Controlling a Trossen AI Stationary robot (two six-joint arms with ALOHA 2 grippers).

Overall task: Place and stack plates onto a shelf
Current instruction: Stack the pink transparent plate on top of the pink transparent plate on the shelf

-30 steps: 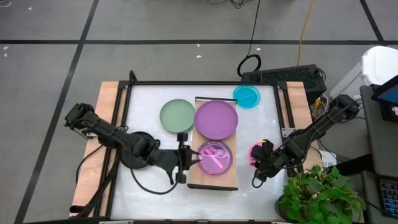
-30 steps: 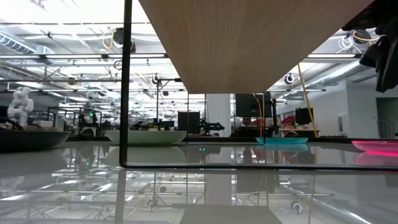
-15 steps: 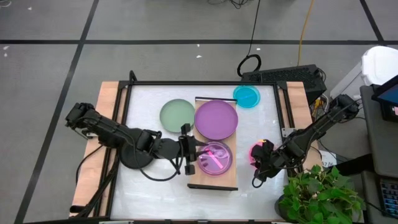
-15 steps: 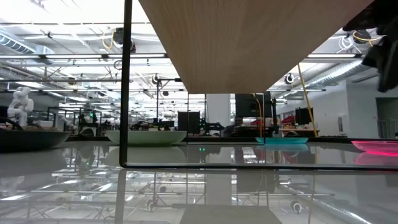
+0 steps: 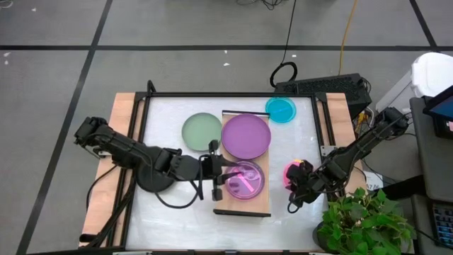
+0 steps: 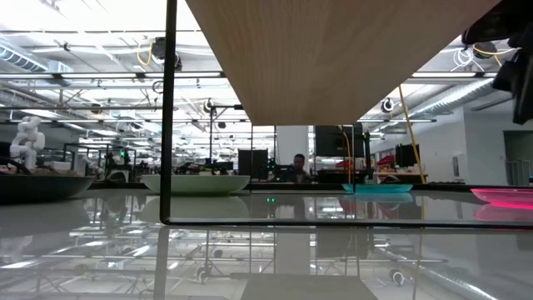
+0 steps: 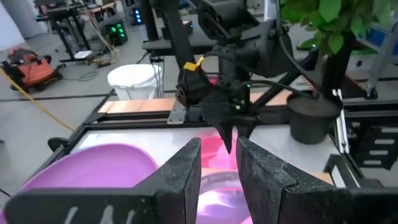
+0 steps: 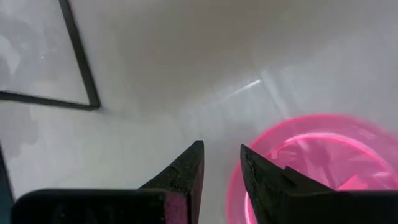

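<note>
While the right end effector hovers by a pink plate, the left end effector hovers over the shelf's small purple plate.

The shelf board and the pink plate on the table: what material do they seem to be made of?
The shelf looks like light wood or wood-look laminate, matte: the low view shows fine straight grain on its underside. The pink plate looks like translucent glossy plastic: its rim glows brightly and its surface shows pale reflections. Neither can be confirmed by look alone.
</note>
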